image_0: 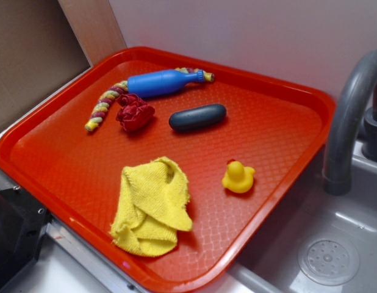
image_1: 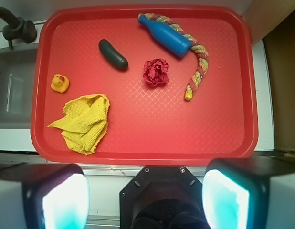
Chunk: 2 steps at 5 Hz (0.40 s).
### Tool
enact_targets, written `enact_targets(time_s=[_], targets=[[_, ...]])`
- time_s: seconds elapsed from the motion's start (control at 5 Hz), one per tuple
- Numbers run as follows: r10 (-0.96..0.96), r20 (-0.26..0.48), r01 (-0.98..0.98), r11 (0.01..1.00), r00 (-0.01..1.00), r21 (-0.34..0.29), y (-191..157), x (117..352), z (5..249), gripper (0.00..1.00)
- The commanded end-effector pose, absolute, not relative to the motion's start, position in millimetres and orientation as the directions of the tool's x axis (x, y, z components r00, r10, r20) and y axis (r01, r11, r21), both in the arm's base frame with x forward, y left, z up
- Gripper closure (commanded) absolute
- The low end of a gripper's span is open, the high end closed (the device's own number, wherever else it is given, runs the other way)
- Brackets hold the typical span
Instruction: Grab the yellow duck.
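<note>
The yellow duck point(image_0: 238, 177) is a tiny glossy toy standing on the red tray point(image_0: 280, 122), near its right side. In the wrist view the yellow duck point(image_1: 60, 83) sits at the tray's left, above the yellow rag. My gripper point(image_1: 146, 200) hangs high above the tray's near edge, far from the duck, open, with nothing between its pale pads point(image_1: 65, 202). The exterior view does not show the gripper's fingers.
On the tray lie a crumpled yellow rag point(image_0: 153, 206), a blue bottle point(image_0: 164, 81), a braided rope point(image_0: 105, 105), a dark oblong piece point(image_0: 197, 117) and a red crumpled ball point(image_0: 135, 113). A grey faucet point(image_0: 350, 116) and sink point(image_0: 329, 244) flank the tray.
</note>
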State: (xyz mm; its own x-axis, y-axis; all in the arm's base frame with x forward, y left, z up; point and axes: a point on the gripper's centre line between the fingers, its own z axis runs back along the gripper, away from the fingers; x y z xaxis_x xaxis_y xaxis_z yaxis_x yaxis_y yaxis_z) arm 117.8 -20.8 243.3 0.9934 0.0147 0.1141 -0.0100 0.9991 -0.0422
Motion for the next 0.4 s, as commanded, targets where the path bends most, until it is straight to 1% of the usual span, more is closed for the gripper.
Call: enact_targets(time_s=[0.0,0.2], targets=[[0.015,0.114,-0.01,0.999,0.993,-0.042,-21,118,243,0.0],[-0.255,0.092,0.238,0.957,0.963,0.164,-41,152,245,0.0]])
